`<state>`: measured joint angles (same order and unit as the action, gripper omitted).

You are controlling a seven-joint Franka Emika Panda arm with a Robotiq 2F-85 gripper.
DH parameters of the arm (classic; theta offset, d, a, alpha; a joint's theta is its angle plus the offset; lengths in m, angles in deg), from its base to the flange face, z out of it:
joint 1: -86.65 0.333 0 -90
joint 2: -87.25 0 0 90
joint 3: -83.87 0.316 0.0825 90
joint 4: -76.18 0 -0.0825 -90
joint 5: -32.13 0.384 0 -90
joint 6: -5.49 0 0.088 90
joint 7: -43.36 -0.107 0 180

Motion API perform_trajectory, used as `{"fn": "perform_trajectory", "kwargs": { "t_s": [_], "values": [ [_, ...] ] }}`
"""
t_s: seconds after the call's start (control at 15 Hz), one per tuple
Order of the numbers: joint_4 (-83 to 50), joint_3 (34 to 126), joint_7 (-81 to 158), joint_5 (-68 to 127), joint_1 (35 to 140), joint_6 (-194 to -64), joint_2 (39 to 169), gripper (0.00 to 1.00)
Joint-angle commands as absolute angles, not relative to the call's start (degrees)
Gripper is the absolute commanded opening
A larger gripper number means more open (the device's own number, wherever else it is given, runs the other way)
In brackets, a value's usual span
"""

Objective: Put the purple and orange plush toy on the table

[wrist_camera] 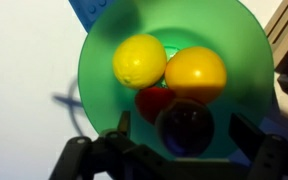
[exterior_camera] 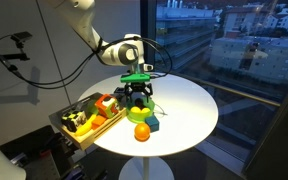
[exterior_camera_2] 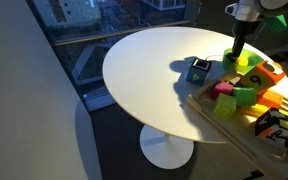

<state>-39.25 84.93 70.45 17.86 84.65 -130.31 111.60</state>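
Hand [wrist_camera: 180, 130] is hovering over green bowl [wrist_camera: 99, 70], 2 fingers spread | purple and orange plush toy is lying in bowl between them, touching orange ball [wrist_camera: 196, 72] | bowl is sitting on table [exterior_camera: 189, 100]

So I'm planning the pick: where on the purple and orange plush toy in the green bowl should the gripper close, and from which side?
Probably its dark purple body, from straight above. The plush toy lies low in the green bowl, whose wall blocks sideways approach; the orange ball and yellow fruit crowd one side.

One table [exterior_camera_2: 149, 65], one green bowl [wrist_camera: 99, 60], one tray [exterior_camera: 102, 132]
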Motion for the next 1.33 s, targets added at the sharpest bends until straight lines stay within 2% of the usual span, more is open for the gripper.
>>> {"fn": "perform_trajectory", "kwargs": {
  "t_s": [0.0, 0.33, 0.4, 1.27],
  "values": [
    [-38.53, 85.07, 71.82, 16.16, 84.35, -130.98, 112.14, 0.75],
    [-37.94, 84.93, 71.26, 17.07, 83.88, -130.08, 111.78, 0.33],
    [-37.80, 84.93, 71.15, 17.37, 83.74, -129.74, 111.63, 0.30],
    [-37.27, 84.15, 69.94, 20.74, 81.66, -123.14, 105.95, 0.30]
  ]
}}
